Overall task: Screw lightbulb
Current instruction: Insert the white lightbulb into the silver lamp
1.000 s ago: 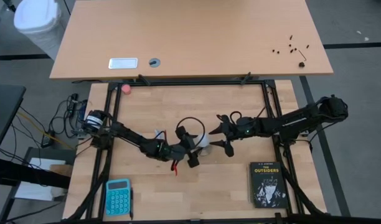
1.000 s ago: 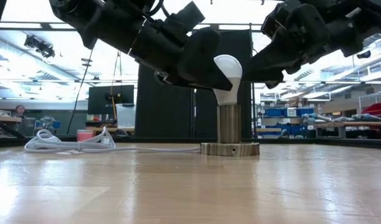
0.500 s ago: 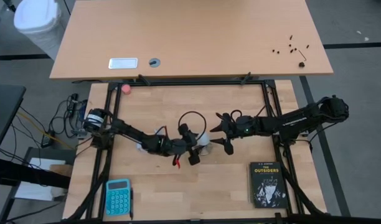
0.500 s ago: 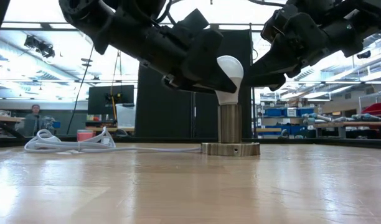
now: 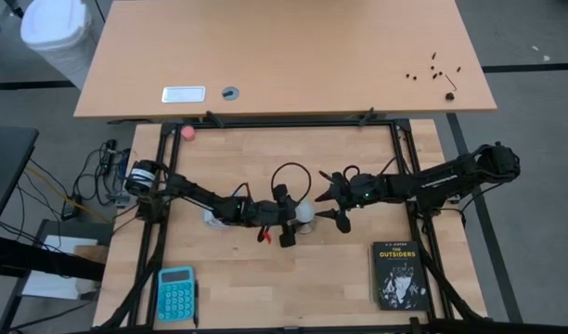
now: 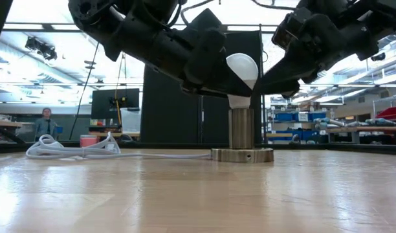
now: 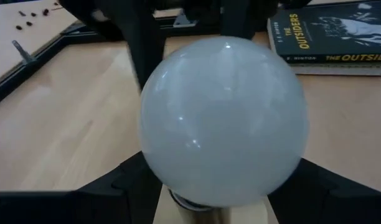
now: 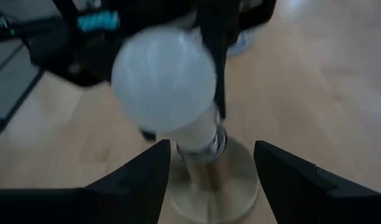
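Observation:
The white lightbulb point(image 6: 242, 70) stands with its base in the metal socket point(image 6: 241, 129), whose round foot point(image 6: 242, 155) rests on the wooden table. In the right wrist view the lightbulb point(image 8: 164, 78) leans a little on the socket. My left gripper point(image 5: 293, 216) comes from the table's left and is shut on the lightbulb's globe point(image 7: 225, 118). My right gripper point(image 5: 326, 204) hangs open just right of the bulb. Its fingers point(image 8: 147, 180) stand apart on either side of the socket foot point(image 8: 212, 186), above it, touching nothing. My left gripper has the lightbulb's globe between its two fingers point(image 7: 125, 190), which meet its lower sides point(image 7: 154, 168). The fingers come nearly level from the table's left, slanting slightly down. The bulb stays seated on the socket, roughly upright with a slight lean.
The socket's white cord point(image 6: 75, 150) lies coiled on the table to the left. A black book point(image 5: 399, 275) lies near right, a teal calculator point(image 5: 176, 292) near left, a pink ball point(image 5: 187, 133) far left. A desk point(image 5: 284, 56) stands beyond the far edge.
My left arm has swung a little toward the table's far edge and its gripper has turned about the lightbulb, staying around it. The bulb and its socket have shifted slightly toward the table's right. My right gripper has come down slightly.

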Robot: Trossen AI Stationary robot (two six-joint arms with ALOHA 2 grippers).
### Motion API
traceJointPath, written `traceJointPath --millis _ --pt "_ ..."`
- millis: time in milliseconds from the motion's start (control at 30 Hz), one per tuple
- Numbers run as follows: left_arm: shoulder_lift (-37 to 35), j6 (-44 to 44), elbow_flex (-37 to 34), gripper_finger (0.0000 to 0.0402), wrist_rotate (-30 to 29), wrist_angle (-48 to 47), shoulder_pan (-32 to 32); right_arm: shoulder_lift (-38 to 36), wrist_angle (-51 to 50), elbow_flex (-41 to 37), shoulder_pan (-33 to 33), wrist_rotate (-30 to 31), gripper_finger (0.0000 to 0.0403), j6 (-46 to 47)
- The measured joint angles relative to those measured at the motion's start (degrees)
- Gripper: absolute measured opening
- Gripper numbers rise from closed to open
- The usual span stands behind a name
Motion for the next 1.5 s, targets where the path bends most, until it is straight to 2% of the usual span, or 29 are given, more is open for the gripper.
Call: traceJointPath --millis 133,667,1033,1367,1500 --pt "-0.02 0.09 0.0 0.0252 3.63 0.27 1.41 -0.26 -2.69 0.0 0.0 -1.93 0.0243 -0.47" --pt "-0.04 3.86 0.0 0.0252 16.43 -0.32 5.31 -3.63 -3.51 0.0 0.0 -19.01 0.0243 -4.67" --pt "-0.04 8.8 0.0 0.0252 24.94 -1.06 7.49 -8.74 -7.24 0.0 0.18 -24.99 0.0243 -3.99" --pt "-0.04 10.39 0.0 0.0252 31.8 -1.61 10.62 -13.2 -7.65 0.0 2.99 -24.75 0.0243 -0.87" --pt "-0.04 10.41 0.0 0.0252 33.33 -1.68 11.25 -13.69 -8.05 0.0 4.24 -20.59 0.0243 -0.25"
